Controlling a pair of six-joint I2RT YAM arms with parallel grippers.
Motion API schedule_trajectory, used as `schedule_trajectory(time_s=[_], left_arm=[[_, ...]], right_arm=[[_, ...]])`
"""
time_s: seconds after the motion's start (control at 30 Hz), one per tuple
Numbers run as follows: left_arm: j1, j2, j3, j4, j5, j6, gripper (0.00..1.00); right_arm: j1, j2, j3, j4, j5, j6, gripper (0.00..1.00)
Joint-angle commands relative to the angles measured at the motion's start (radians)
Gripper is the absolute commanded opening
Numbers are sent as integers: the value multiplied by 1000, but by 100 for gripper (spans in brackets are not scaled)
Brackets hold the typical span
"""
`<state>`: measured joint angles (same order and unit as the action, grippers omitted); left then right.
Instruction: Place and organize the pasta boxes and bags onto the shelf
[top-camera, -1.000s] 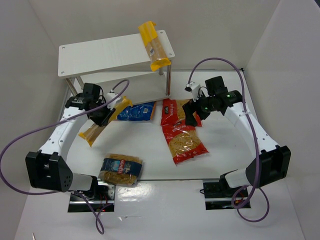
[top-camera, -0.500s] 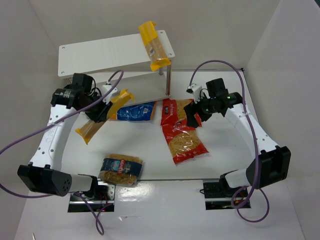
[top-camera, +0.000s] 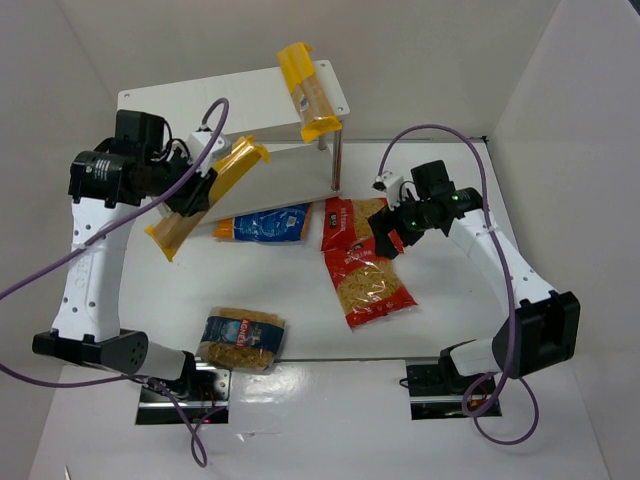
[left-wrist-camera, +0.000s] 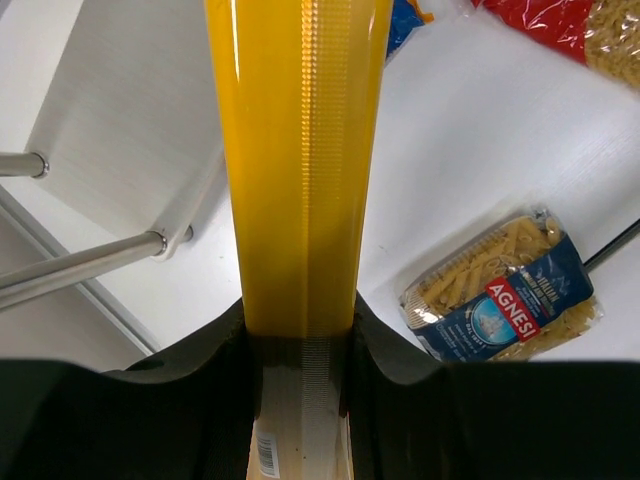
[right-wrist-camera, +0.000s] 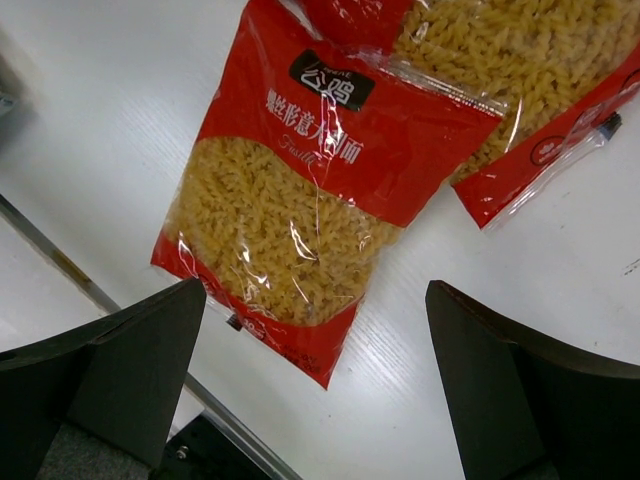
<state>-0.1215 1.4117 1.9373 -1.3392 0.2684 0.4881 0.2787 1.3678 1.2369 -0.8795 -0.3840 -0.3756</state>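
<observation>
My left gripper is shut on a long yellow spaghetti pack and holds it tilted in the air before the white shelf; the pack fills the left wrist view between my fingers. A second yellow spaghetti pack lies across the top board's right end. My right gripper is open above two red windowed bags; the nearer one shows in the right wrist view. A blue yellow-edged bag lies by the shelf. A clear blue-labelled bag lies near the front.
The shelf's thin metal legs stand near the red bags and show in the left wrist view. White walls enclose the table on the left, back and right. Purple cables loop off both arms.
My left gripper has lifted the spaghetti pack up and back toward the shelf, its upper end now at the top board's front edge. My right gripper has barely moved.
</observation>
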Motion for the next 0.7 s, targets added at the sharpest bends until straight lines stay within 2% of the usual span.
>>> schedule_trajectory(time_s=[0.0, 0.33, 0.67], left_arm=[[-6, -2, 57, 51, 35, -43, 0], [-6, 105, 297, 41, -61, -94, 0], [62, 248, 564, 41, -173, -166, 0]], right_arm=[[-7, -30, -25, 34, 5, -8, 99], [-16, -52, -45, 34, 14, -8, 99], [-59, -90, -76, 43, -7, -8, 99]])
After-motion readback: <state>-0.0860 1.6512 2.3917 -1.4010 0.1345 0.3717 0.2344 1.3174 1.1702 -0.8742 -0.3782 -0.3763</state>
